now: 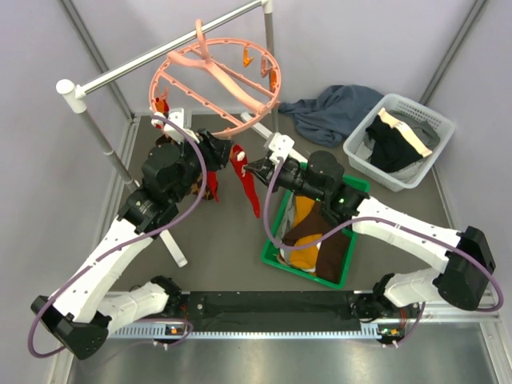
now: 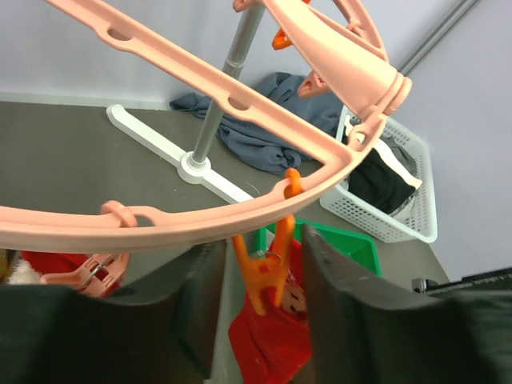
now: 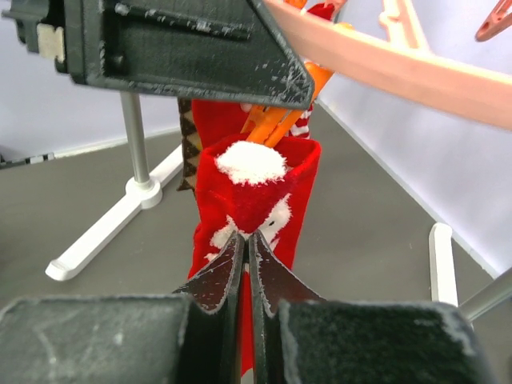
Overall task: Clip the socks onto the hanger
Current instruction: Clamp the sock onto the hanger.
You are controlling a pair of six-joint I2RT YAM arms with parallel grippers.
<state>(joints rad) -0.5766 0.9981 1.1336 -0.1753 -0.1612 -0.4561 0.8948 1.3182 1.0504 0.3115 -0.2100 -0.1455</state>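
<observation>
The salmon-pink hanger [image 1: 220, 76] hangs from the rail, and its ring [image 2: 200, 216] crosses the left wrist view. An orange clip [image 2: 268, 272] under the ring is closed on the top of a red sock [image 2: 276, 336], which hangs down [image 1: 244, 172]. My left gripper [image 2: 260, 244] is open, one finger on each side of the clip with a gap on both sides. My right gripper [image 3: 246, 236] is shut on the red sock [image 3: 256, 192] just below its white cuff. A brown argyle sock [image 3: 188, 136] hangs behind it. Brown and mustard socks [image 1: 312, 232] lie in the green bin.
The green bin [image 1: 276, 248] sits under my right arm. A white basket [image 1: 400, 140] of black and cream garments stands at the back right, with a blue-grey cloth [image 1: 336, 108] beside it. The grey rail [image 1: 160, 56] and its white foot [image 1: 172, 240] stand on the left.
</observation>
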